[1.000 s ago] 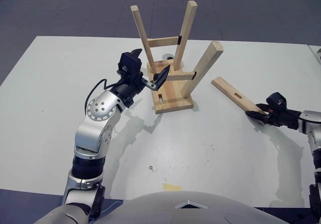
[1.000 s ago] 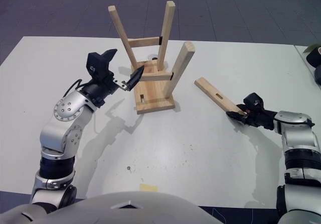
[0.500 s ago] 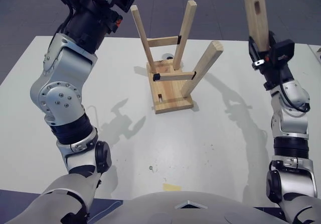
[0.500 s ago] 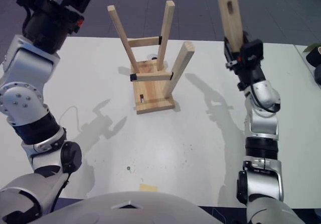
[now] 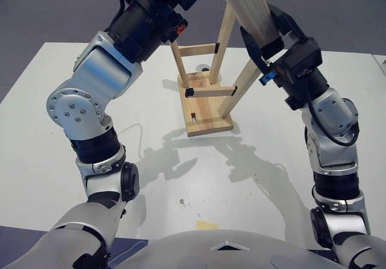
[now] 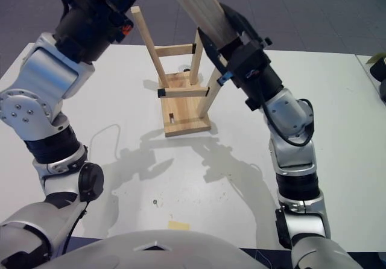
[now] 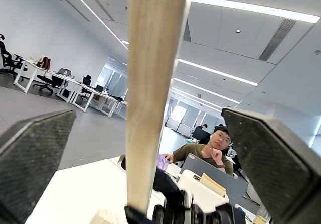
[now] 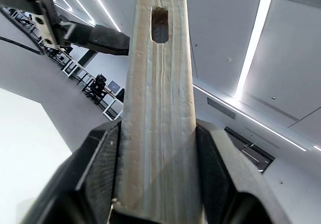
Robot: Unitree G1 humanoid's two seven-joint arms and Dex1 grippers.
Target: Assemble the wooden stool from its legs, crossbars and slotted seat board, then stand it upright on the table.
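Both arms have swung in since half a second ago: the right one has carried its leg from out at the right to over the middle of the table, and the left has come across to meet it.

Nearest us, a small yellowish scrap of tape (image 5: 207, 224) lies by the front edge of the white table (image 5: 38, 107). Above that, the right gripper (image 5: 268, 37) is clamped on the lower part of the loose pale wooden leg with a slot cut through it (image 5: 248, 2), which leans up and towards the left. Up at its high end the left gripper (image 7: 148, 114) waits with its fingers (image 7: 35, 158) spread wide either side of the wood, not touching it. We read that as a second grip being lined up to steady or re-grasp the leg before it goes in.

Further back the part-built stool sits upside down: the light wooden slotted seat board (image 5: 208, 123) flat on the table, three legs up, one short crossbar (image 5: 211, 91) tying two of them together and another sticking out from the third, its end free. One slot (image 5: 193, 117) is still open — likely the fourth leg's socket.
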